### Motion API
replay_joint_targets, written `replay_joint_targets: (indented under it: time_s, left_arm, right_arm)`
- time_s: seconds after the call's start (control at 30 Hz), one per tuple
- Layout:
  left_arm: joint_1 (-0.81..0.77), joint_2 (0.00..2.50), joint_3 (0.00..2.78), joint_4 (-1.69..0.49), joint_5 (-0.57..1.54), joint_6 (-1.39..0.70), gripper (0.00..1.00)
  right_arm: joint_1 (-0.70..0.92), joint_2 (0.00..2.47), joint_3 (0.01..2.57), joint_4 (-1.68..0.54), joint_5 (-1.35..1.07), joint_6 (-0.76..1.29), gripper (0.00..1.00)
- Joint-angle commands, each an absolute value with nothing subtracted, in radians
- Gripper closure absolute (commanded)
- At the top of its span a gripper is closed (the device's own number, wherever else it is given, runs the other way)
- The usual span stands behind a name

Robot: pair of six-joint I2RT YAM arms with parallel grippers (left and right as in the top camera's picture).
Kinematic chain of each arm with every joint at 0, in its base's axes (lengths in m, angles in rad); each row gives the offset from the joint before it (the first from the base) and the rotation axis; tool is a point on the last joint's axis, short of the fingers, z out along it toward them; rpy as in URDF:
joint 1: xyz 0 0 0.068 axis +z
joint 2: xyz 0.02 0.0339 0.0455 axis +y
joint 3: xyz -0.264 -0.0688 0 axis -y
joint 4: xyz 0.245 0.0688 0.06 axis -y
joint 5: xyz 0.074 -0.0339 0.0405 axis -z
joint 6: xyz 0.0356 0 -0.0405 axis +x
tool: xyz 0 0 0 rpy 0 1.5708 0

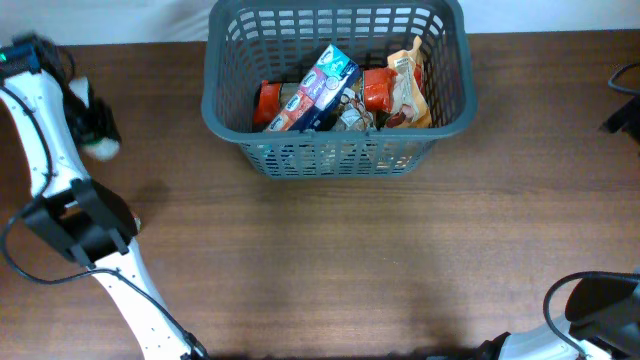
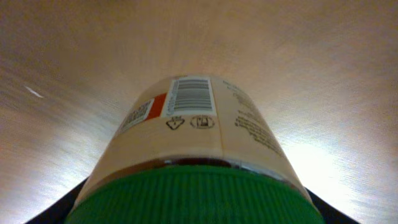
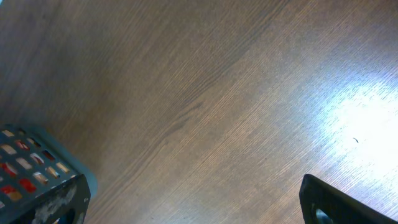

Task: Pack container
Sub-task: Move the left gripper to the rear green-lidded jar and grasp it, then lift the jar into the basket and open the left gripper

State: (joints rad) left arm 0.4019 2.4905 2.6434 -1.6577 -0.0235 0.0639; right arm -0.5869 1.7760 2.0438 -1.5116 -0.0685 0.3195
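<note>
The teal slotted basket (image 1: 335, 155) stands at the back centre of the table and holds several grocery packets, among them a blue-and-white carton (image 1: 322, 85) and orange snack bags (image 1: 405, 85). My left gripper (image 1: 95, 125) is at the far left of the table, shut on a jar with a green ribbed lid and a beige barcode label (image 2: 193, 134). The jar fills the left wrist view, with table behind it. My right gripper (image 3: 205, 211) is open and empty above bare table. It shows at the right edge of the overhead view (image 1: 622, 100). A basket corner (image 3: 37, 174) lies to its lower left.
The brown wooden table (image 1: 330, 260) stretches in front of the basket. The left arm's white links (image 1: 50, 150) run down the left side, and the right arm's base (image 1: 590, 310) sits at the bottom right corner.
</note>
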Motion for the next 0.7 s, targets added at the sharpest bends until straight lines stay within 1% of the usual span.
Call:
replay_joint_targets:
  time_s: [0.0,0.13,0.27,0.3,0.33,0.4,0.5,0.67]
  left_arm:
    - [0.320,2.378,2.888,-1.688,-0.021,0.084,0.98]
    - [0.227,2.292,3.033,-1.679,-0.015,0.129,0.98]
    - [0.078,2.217,3.137,-1.632,-0.015,0.207,0.98]
    - [0.041,2.202,3.138,-1.616,-0.015,0.224,0.98]
    - [-0.055,2.175,3.138,-1.586,-0.015,0.279,0.98]
    - [-0.163,2.172,3.137,-1.570,-0.015,0.321,0.98]
    - [-0.268,2.189,3.108,-1.552,-0.015,0.321,0.98]
    - [-0.395,2.235,3.007,-1.541,-0.015,0.332,0.98]
  right_arm:
    - [-0.590,1.778,2.040,-1.512,-0.056,0.331,0.01]
    - [-0.590,1.778,2.040,-1.512,-0.056,0.331,0.01]
    - [-0.590,1.778,2.040,-1.512,-0.056,0.331,0.01]
    - [-0.590,1.778,2.040,-1.512,-0.056,0.331,0.01]
    - [-0.590,1.778,2.040,-1.512,-0.056,0.331,0.01]
    - [-0.590,1.778,2.040,-1.512,-0.056,0.331,0.01]
    - [-0.590,1.778,2.040,-1.512,-0.056,0.331,0.01]
    - [-0.590,1.778,2.040,-1.512,-0.056,0.331,0.01]
